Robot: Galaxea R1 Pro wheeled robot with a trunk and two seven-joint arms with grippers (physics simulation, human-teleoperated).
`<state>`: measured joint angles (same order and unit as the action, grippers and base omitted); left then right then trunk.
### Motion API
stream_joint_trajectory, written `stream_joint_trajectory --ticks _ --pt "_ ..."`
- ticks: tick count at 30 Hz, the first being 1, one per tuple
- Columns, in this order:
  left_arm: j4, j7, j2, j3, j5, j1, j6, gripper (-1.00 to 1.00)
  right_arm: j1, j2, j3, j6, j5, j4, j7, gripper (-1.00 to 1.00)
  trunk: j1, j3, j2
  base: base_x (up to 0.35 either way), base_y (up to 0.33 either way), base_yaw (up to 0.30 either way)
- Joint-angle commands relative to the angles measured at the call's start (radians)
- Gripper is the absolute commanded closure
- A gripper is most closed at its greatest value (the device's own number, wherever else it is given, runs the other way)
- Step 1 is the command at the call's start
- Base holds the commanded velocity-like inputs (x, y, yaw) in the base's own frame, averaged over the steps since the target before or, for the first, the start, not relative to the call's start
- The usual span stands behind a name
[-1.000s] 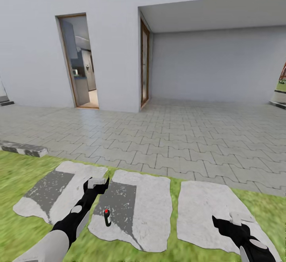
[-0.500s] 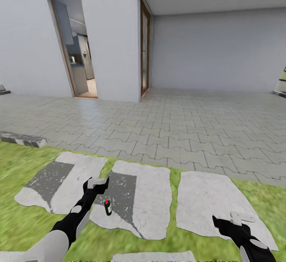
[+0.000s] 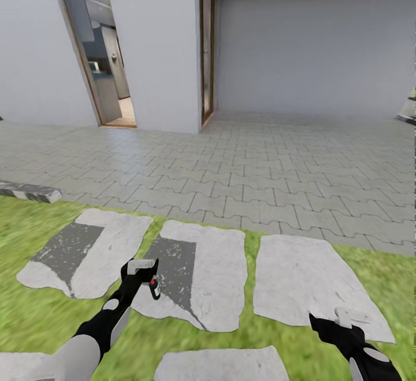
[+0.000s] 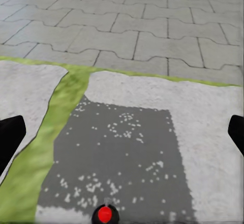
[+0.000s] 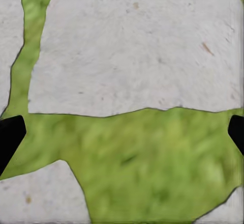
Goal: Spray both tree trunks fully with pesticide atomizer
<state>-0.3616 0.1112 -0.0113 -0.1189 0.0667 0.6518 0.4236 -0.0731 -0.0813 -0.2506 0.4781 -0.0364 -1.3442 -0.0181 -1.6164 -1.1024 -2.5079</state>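
Stepping stones set in the grass [image 3: 34, 317] lie in front of the robot, and the pesticide atomizer [image 3: 153, 287] stands on the middle stone [image 3: 214, 277], on its darker grey patch. It looks upright or nearly so, its long axis roughly vertical, with the red tip uppermost; from the left wrist view that red tip [image 4: 104, 214] sits low between the two dark finger ends, with the dark patch stretching beyond it towards the grey paving [image 3: 260, 173]. Which way the nozzle faces I cannot tell at this size. The left hand [image 3: 141, 266] hangs just beside the atomizer, above and slightly house-side of it, fingers spread wide apart and holding nothing. The right hand [image 3: 351, 316] hovers well apart from the atomizer, over the edge of the neighbouring stone [image 3: 300, 277] and the grass, also spread open and empty. I would judge the sprayer to be light, rigid and narrow, easy to tip over with a careless nudge, so the sensible hold is across the dark body below the red tip, fingers closing squarely from either side.
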Motion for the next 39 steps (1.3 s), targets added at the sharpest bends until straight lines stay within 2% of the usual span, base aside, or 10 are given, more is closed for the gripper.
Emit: stream_joint_trajectory --ticks 1,13,22,39 --pt "0.000 0.007 0.001 -0.008 0.007 0.000 0.003 -1.00 -0.001 0.000 -0.001 0.005 -0.004 -0.001 -0.002 -1.00 0.000 -0.006 -0.001 0.000 0.000 -0.169" --pt "0.000 0.007 0.000 -0.008 0.007 0.000 0.003 -1.00 -0.001 0.002 0.001 0.005 -0.004 -0.004 -0.002 -1.00 -0.006 -0.066 -0.003 0.000 0.000 -0.147" --pt "0.001 0.007 -0.001 -0.008 0.007 -0.002 0.004 -1.00 -0.001 0.002 0.002 0.006 -0.004 -0.016 -0.001 -1.00 -0.010 -0.110 -0.006 0.000 0.000 0.113" --pt "0.000 0.007 -0.001 -0.009 0.007 -0.003 0.004 -1.00 -0.001 0.002 0.001 0.006 -0.004 -0.016 -0.002 -1.00 -0.017 -0.192 -0.010 0.000 0.000 0.009"
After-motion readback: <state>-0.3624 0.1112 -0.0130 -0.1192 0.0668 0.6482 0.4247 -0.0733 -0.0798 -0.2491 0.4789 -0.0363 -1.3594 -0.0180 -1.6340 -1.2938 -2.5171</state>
